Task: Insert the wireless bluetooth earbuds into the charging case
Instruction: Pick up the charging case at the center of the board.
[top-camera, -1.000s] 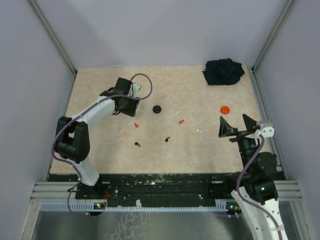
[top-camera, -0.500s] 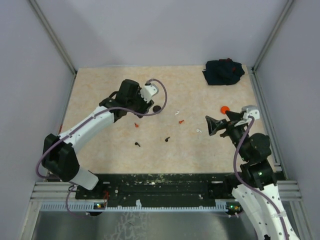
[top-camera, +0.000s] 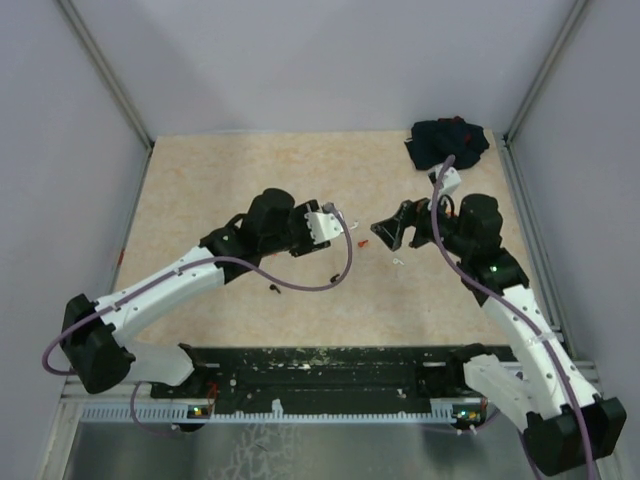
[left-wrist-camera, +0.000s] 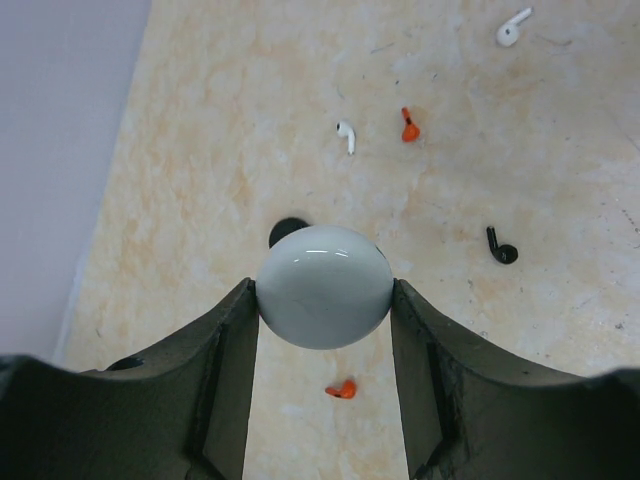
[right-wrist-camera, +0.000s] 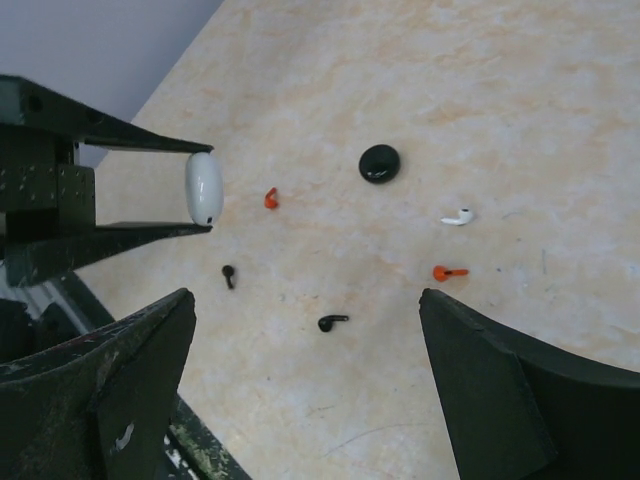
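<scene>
My left gripper (left-wrist-camera: 324, 292) is shut on a round white charging case (left-wrist-camera: 324, 286) and holds it above the table. It sits near the table's middle in the top view (top-camera: 305, 235). The right wrist view also shows the case (right-wrist-camera: 204, 187). Loose earbuds lie on the table below: a white bud (left-wrist-camera: 346, 136), a red bud (left-wrist-camera: 409, 126), a second white bud (left-wrist-camera: 514, 27), a black bud (left-wrist-camera: 500, 248) and a second red bud (left-wrist-camera: 342, 389). My right gripper (right-wrist-camera: 305, 300) is open and empty, above the table near a red bud, and faces the left gripper (top-camera: 385, 232).
A black round puck (right-wrist-camera: 379, 163) lies on the table, partly hidden behind the case in the left wrist view (left-wrist-camera: 288, 230). A dark cloth bundle (top-camera: 447, 143) lies at the back right corner. Grey walls enclose the table on three sides.
My left arm has swung right and nearer with the white case. My right arm has reached left over the table's middle, still open, and now covers the orange puck.
</scene>
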